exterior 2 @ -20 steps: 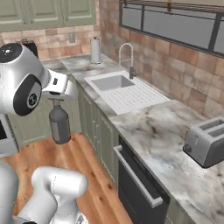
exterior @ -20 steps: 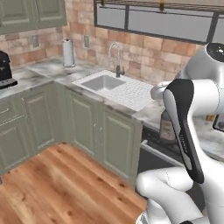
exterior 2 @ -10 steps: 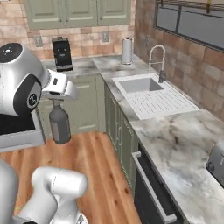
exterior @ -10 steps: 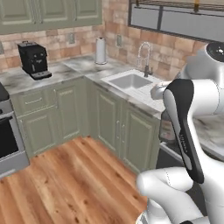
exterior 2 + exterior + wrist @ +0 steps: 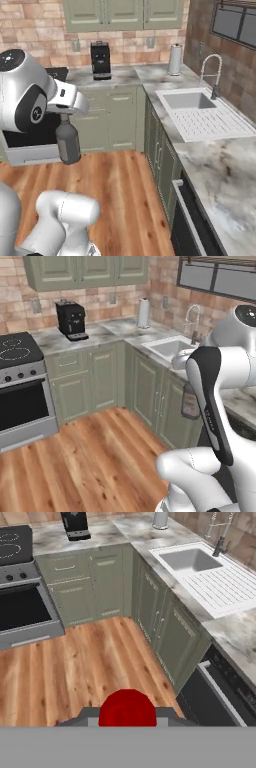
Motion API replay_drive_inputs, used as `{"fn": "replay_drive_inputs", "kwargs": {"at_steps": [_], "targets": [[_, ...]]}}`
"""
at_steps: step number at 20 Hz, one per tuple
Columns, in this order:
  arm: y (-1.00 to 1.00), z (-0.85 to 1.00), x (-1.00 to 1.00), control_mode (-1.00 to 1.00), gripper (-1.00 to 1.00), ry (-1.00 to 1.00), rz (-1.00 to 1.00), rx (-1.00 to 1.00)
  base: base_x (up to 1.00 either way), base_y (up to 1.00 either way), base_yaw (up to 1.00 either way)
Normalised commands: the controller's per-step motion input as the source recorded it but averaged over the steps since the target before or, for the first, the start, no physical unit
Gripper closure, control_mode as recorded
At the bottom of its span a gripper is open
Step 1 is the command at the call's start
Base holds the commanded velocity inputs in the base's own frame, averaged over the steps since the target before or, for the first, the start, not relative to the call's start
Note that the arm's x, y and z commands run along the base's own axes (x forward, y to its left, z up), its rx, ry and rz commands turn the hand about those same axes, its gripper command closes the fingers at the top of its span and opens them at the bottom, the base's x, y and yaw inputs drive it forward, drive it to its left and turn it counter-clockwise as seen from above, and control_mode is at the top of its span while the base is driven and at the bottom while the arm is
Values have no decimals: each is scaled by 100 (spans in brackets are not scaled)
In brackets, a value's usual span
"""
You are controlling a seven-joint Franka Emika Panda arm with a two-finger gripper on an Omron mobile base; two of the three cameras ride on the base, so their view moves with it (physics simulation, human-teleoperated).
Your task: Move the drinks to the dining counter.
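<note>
Right base view puts the bottle (image 5: 68, 142) in mid-air above the plank floor (image 5: 125, 185), hanging upright from the robot's hand, its neck pinched between the closed fingers (image 5: 64, 118). It is a squat, round-shouldered glass bottle, grey-brown and dull, and I cannot tell whether anything is in it. From the hand view its glossy red cap (image 5: 127, 708) sits right at the fingers, a smooth dome. In the left base view a sliver of the bottle with its pale label (image 5: 190, 402) peeks out beside the white forearm.

Beyond it, the marble bench (image 5: 220, 170) runs into the corner, grey-white and veined, over sage green panelled cabinet doors (image 5: 116, 120). A rectangular steel sink (image 5: 186, 100) with a ribbed draining board (image 5: 215, 122) is let into it, its basin bare, a curved tap (image 5: 212, 75) at the back. A boxy black coffee machine (image 5: 100, 60) and a white paper towel roll (image 5: 174, 59) stand against the brick wall. A stove (image 5: 22, 388) with a black glass top and oven door sits to the left.
</note>
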Motion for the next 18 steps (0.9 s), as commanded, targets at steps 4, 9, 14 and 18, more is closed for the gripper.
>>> {"fn": "replay_drive_inputs", "kwargs": {"at_steps": [4, 9, 14, 18], "targets": [[0, 0, 0, 100, 100, 0, 0, 0, -22, 26, 28], [0, 0, 0, 100, 100, 0, 0, 0, -19, 26, 27], [0, 0, 0, 100, 100, 0, 0, 0, -19, 25, 28], [0, 0, 0, 100, 100, 0, 0, 0, -19, 25, 28]]}}
